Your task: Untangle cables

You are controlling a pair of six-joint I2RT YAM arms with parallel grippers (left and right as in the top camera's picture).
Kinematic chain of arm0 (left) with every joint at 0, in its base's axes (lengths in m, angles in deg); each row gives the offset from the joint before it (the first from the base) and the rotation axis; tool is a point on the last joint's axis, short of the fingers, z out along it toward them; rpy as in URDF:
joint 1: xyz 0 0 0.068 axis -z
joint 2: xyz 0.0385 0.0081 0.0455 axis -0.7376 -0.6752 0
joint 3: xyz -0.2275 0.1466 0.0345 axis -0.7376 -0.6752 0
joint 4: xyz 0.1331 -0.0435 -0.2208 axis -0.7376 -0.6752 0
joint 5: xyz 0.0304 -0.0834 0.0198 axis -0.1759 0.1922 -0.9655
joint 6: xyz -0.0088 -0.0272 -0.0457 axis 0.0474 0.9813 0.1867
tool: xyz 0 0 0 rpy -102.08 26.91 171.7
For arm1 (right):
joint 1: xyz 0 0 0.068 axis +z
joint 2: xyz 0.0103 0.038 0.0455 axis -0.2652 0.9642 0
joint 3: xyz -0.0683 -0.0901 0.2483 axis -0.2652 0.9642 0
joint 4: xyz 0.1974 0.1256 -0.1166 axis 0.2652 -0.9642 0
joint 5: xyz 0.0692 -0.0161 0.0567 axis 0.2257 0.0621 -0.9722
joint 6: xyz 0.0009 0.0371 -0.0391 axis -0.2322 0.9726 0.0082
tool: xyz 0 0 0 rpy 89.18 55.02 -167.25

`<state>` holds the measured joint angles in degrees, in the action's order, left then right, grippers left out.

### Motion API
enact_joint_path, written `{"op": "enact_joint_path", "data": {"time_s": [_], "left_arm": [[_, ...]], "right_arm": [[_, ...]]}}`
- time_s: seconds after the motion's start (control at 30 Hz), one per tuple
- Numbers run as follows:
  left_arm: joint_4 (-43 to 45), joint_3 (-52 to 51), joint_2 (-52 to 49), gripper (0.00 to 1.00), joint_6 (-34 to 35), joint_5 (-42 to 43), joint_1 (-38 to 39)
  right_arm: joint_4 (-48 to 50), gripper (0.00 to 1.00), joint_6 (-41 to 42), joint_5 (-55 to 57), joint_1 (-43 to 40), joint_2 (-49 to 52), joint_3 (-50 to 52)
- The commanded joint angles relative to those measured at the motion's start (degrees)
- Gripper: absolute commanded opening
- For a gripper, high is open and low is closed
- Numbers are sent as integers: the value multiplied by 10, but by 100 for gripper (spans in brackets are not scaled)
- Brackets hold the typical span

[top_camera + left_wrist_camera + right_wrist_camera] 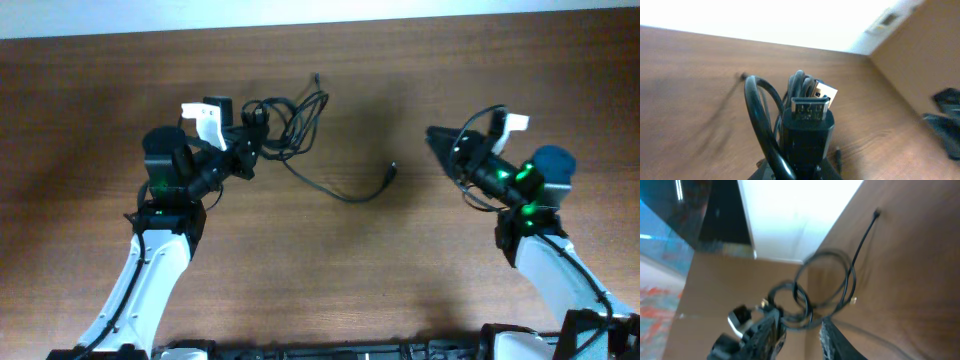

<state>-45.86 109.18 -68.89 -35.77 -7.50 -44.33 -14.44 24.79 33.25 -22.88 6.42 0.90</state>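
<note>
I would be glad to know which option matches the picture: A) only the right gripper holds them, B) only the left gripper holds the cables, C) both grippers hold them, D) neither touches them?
B: the left gripper is clamped on the cables, while the right gripper sits apart from them, holding nothing.

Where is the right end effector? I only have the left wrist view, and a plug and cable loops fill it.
Observer: The right end effector is over the table, right of the cables and apart from them.
Operator: Holding anything?
Observer: No. The right wrist view shows its fingers apart, nothing between.
Operator: Any strand leaving the bundle?
Observer: Yes, one trails right to a free plug end lying between the two arms.
</note>
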Motion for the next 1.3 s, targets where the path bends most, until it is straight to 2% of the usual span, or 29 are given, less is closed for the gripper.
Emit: {"op": "enact_joint_path", "data": {"time_s": [0.0, 0.13, 0.3, 0.57, 0.6, 0.67, 0.77, 0.93, 0.97, 1.03, 1.1, 1.17, 1.27], "left_arm": [[25, 4, 5, 0, 3, 70, 17], [21, 4, 5, 0, 3, 70, 58], [21, 4, 5, 0, -17, 71, 120], [3, 4, 5, 0, -30, 70, 151], [-3, 4, 5, 0, -37, 70, 151], [-17, 4, 5, 0, -43, 70, 151], [-33, 4, 5, 0, -45, 71, 151], [-35, 4, 5, 0, -45, 118, 152], [-35, 4, 5, 0, -44, 123, 152], [-35, 4, 5, 0, -44, 131, 152], [-35, 4, 5, 0, -42, 135, 152], [-48, 4, 5, 0, -42, 125, 152], [-103, 4, 5, 0, -42, 40, 152]], "right_arm": [[2, 34, -12, 0, 81, -3, -5], [-1, 35, -50, 56, 157, -3, -5], [-64, 35, -56, 129, 212, -3, -5], [-80, 35, -55, 147, 203, -3, -5], [-80, 38, -53, 147, 201, -3, -5], [-80, 52, -53, 147, 198, -3, -5], [-81, 66, -54, 155, 198, -3, -5], [-81, 68, -31, 210, 198, -3, -5], [-81, 63, -14, 214, 198, -3, -5], [-81, 36, 11, 222, 198, -3, -5], [-80, 4, 12, 222, 198, -3, -5], [-45, 4, 11, 208, 198, -3, -5], [75, 4, 12, 166, 184, -3, -5]]}}
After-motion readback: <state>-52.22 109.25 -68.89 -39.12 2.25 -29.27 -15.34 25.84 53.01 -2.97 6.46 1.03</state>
